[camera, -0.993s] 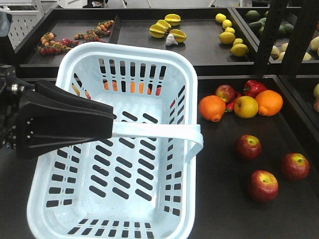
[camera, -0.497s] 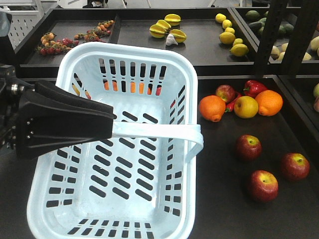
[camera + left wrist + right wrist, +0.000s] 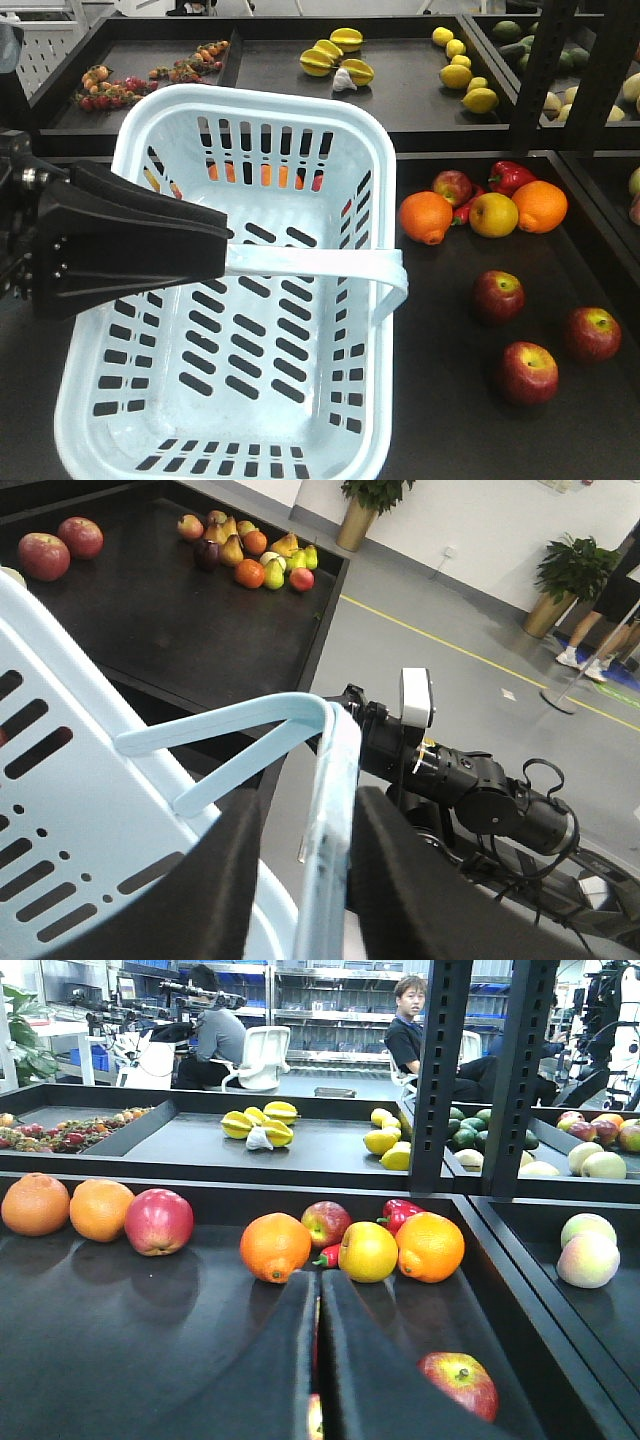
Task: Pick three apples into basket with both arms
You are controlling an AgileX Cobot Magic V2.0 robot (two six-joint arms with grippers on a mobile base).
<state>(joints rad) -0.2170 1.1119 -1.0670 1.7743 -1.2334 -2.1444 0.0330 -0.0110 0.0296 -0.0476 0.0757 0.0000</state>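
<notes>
Nothing shifts from a second ago, basket (image 3: pixel 250 110) long axis running away from the camera, handle (image 3: pixel 310 262) across it, left gripper (image 3: pixel 220 250) clamped on that handle, three apples (image 3: pixel 528 372) right of basket, right gripper (image 3: pixel 318 1295) closed, empty.

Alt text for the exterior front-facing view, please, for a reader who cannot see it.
A black wedge-shaped claw on the left arm grips the flat handle of an empty pale blue-white slotted plastic basket. To its right, three dark red apples with yellowish patches lie loose on a black tray, with two oranges and a yellow apple behind them.
</notes>
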